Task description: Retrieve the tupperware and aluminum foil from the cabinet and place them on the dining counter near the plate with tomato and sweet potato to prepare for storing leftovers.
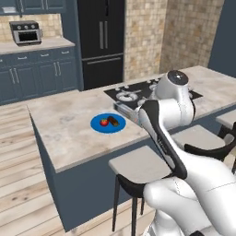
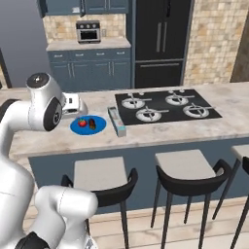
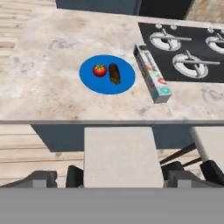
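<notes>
Beige marbled dining counter, blue plate beside aluminum foil, inset black cooktop

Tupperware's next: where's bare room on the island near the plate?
Free: dining counter left of the plate, out to the island's end, and the strip in front of it. Crowded: right side, aluminum foil lies against the cooktop edge.

Left base view looks from behind the arm toward 1 o'clock, across the counter. Right base view faces 12 o'clock, squarely at the cooktop. Hand view looks steeply down from nearer. All three share the plate and counter edge.
</notes>
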Available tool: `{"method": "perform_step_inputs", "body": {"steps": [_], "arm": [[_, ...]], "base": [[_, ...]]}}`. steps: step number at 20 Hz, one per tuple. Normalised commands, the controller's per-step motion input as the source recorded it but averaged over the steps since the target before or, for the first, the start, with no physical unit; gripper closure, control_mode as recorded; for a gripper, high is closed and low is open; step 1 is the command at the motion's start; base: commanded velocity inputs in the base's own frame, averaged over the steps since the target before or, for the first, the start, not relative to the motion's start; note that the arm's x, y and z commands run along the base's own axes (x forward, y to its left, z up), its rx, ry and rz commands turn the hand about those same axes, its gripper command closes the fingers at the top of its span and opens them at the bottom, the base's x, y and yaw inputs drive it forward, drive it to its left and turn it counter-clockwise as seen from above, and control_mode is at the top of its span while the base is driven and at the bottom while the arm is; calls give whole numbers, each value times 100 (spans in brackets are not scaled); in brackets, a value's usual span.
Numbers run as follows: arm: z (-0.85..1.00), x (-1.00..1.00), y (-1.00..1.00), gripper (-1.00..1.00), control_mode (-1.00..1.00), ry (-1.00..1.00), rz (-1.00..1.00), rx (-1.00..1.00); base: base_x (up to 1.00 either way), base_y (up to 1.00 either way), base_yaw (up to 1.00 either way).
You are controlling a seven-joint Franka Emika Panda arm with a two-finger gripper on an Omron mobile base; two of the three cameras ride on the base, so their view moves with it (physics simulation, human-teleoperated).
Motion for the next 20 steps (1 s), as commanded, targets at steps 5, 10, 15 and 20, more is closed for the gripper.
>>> {"method": "perform_step_inputs", "body": {"steps": [5, 10, 15, 20], "arm": [[0, 0, 0, -100, 100, 0, 0, 0], [0, 0, 0, -100, 100, 0, 0, 0], [0, 0, 0, -100, 100, 0, 0, 0], [0, 0, 0, -100, 100, 0, 0, 0]], "base": [[-38, 63, 0], [-48, 88, 0], [-4, 99, 0], [24, 100, 0]]}}
